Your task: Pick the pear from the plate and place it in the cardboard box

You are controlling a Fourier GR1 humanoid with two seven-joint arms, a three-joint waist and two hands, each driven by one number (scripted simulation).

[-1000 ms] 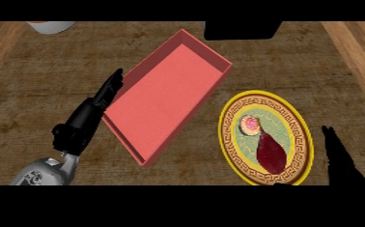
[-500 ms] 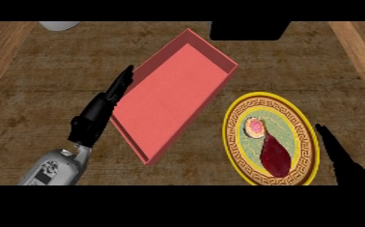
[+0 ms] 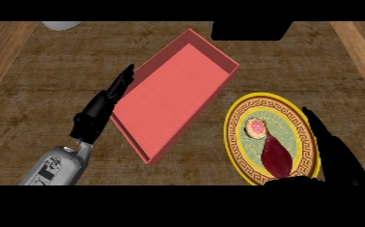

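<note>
The pear [image 3: 275,158] (dark red) is seen lying on the yellow-rimmed plate [image 3: 238,124] near the desk's near right corner, just beside the open right hand [image 3: 336,154]. The left hand [image 3: 103,106], fingers straight, is held against the red cardboard box [image 3: 175,93].

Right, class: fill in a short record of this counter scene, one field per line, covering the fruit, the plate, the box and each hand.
pear: dark red pear lying on the plate
plate: yellow-rimmed plate, right of the box
box: red open box, nothing inside
left hand: left hand, fingers straight, along the box's left wall
right hand: right hand, open, at the plate's right rim, not holding the pear
</note>
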